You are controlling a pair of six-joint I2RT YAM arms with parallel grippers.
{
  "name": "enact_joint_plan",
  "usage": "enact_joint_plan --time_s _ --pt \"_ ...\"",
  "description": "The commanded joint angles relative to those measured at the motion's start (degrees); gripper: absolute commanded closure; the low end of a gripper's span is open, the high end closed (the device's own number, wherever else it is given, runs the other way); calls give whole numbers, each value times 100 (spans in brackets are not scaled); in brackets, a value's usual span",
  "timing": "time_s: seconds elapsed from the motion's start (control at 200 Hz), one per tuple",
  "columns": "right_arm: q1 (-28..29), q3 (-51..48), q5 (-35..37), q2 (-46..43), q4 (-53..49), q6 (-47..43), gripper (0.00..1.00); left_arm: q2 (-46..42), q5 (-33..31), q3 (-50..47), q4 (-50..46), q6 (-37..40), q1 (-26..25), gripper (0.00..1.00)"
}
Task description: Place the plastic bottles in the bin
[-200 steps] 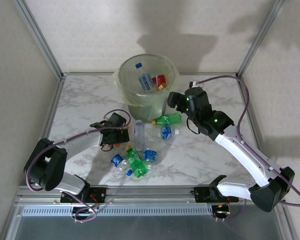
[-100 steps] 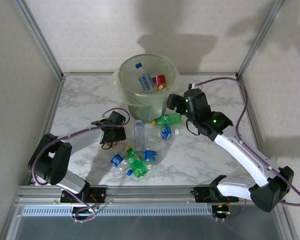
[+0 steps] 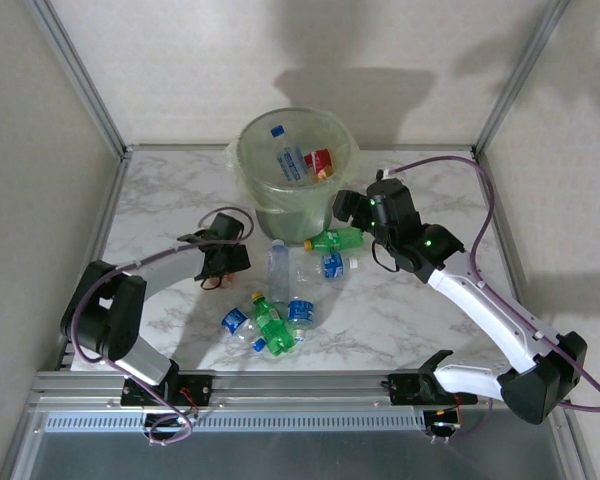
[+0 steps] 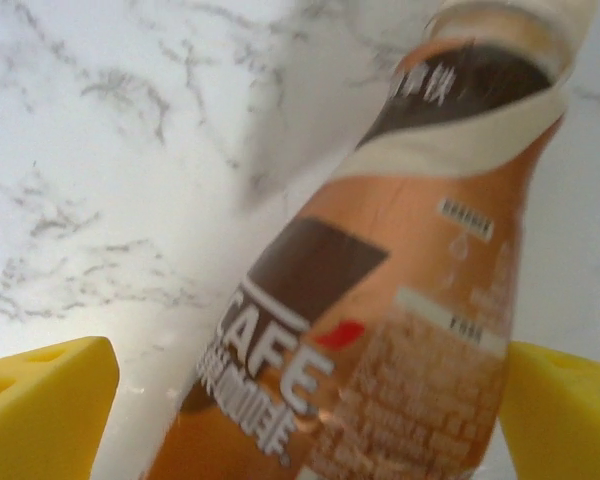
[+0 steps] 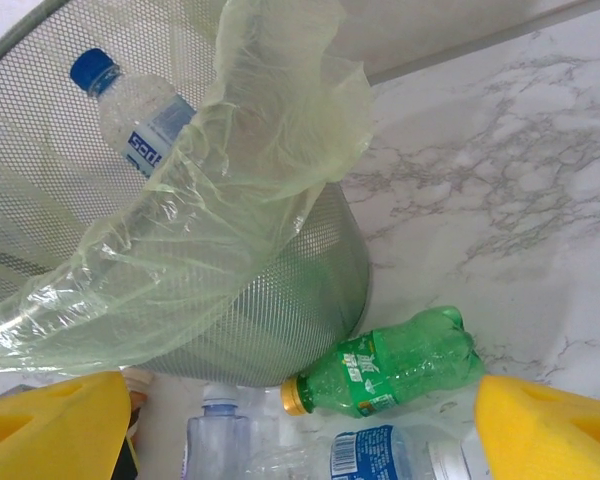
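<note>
Drawn back leftward since earlier, the left gripper stands released, yellow pads spread either side of a smooth brown coffee bottle on veined marble. The right gripper gapes too, empty; a ribbed green bottle lies well below its pads, the round mesh bin with crinkled pale-green liner just beyond.

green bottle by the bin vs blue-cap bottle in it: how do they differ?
Colour: the green bottle is green plastic with a yellow cap; the blue-cap bottle is clear.
Place: the green bottle lies on its side on the table beside the bin; the blue-cap bottle is inside it.
Both are capped, labelled plastic bottles.
</note>
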Motion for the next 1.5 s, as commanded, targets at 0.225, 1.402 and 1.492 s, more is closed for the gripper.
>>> enact_joint_plan --time_s 0.225,1.402,1.492 --pt "24 -119 34 -99 19 101 10 351 28 435 -40 220 242 3" --pt "22 -181 131 -315 9 96 12 -411 -54 437 -443 -257 402 43" --pt "30 -175 -109 -329 115 34 13 -831 -75 686 -713 -347 445 43"
